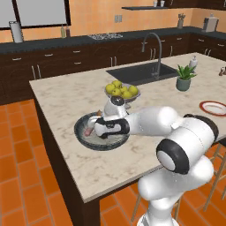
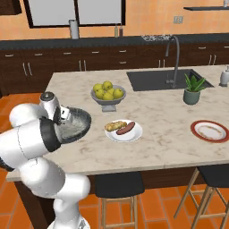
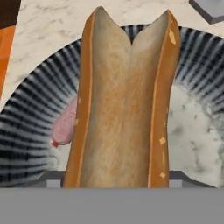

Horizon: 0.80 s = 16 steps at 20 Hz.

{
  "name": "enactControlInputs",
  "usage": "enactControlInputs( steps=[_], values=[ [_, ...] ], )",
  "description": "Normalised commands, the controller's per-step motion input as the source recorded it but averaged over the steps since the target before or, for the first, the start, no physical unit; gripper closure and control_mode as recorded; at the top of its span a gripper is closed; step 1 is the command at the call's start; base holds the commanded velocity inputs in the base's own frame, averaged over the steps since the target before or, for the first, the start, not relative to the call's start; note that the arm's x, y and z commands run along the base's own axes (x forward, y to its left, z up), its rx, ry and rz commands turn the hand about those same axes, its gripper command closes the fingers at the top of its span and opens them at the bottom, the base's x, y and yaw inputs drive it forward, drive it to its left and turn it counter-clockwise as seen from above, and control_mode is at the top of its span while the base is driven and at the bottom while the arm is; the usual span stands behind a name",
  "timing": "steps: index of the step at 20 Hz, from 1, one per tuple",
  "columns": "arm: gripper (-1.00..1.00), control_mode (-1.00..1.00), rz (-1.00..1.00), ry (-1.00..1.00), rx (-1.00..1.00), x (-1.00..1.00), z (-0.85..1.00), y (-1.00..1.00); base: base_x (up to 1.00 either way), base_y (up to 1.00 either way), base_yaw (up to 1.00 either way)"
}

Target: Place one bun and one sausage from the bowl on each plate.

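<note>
I see the bun standing lengthwise between my jaws over the bowl, which sits near the island counter's front edge; the gripper is closed on it, fingers partly apart around its width. A pink sausage lies in the bowl beside the bun. My arm reaches out low and leftward, wrist bent down into the bowl. The white plate to the right already carries a bun and sausage; the red-rimmed plate lies well apart.

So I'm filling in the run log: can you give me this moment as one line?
hand: shut on bun over bowl | sausage in bowl | white plate: filled | red-rimmed plate: no food seen
</note>
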Motion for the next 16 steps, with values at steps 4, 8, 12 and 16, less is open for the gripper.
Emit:
enactControlInputs(
  steps=[4, 8, 12, 16],
  values=[
    [1.0, -1.0, 0.0, 0.03, -0.02, -1.0, 0.99, -0.01, 0.0, 0.0, 0.0],
    [1.0, -1.0, -0.06, 0.14, 0.0, -1.0, 0.54, -0.56, 0.0, 0.0, 0.0],
    [1.0, 1.0, 0.0, 0.0, 0.0, 0.0, 0.0, 0.0, -0.96, -1.0, -0.25],
    [1.0, 1.0, 0.0, 0.0, 0.0, 0.0, 0.0, 0.0, -0.41, -1.0, -0.21]
  ],
)
